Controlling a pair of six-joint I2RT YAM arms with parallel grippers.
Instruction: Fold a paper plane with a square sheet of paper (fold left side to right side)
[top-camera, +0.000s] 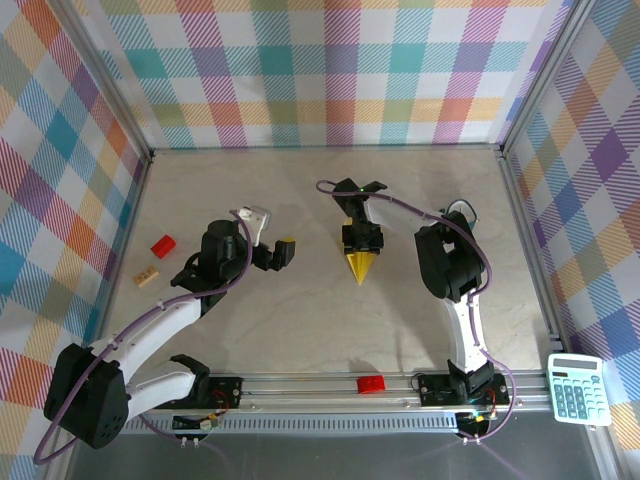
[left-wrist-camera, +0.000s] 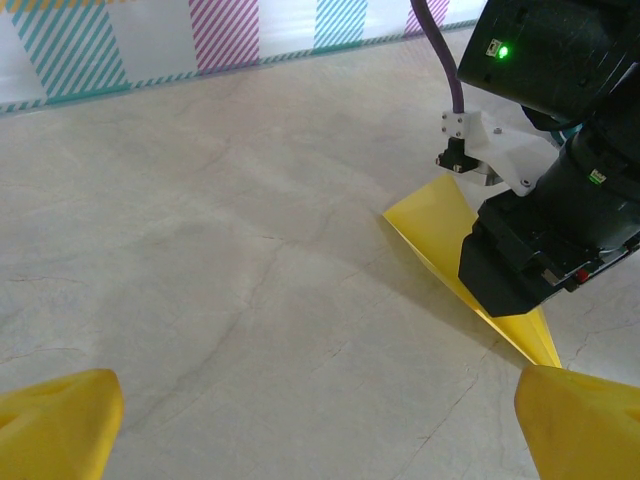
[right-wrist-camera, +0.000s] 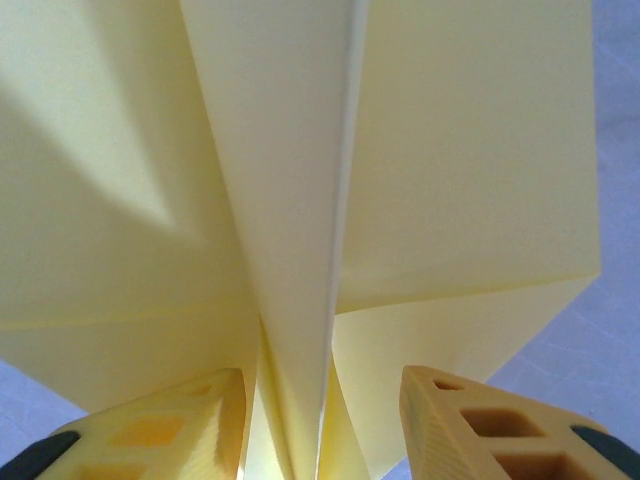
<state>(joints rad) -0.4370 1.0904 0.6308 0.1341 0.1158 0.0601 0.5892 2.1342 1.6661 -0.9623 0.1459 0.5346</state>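
Top external view gives us the paper plane (top-camera: 359, 268) lying near the middle of the table (top-camera: 250, 340), nose toward the arms' bases, the right gripper (top-camera: 360, 244) over its far end. Its fingers (right-wrist-camera: 170, 425) straddle the centre crease, partly spread; we cannot tell whether they pinch it. The left gripper (top-camera: 282, 252) hovers near, fingers (left-wrist-camera: 60, 420) fully released, holding nothing.
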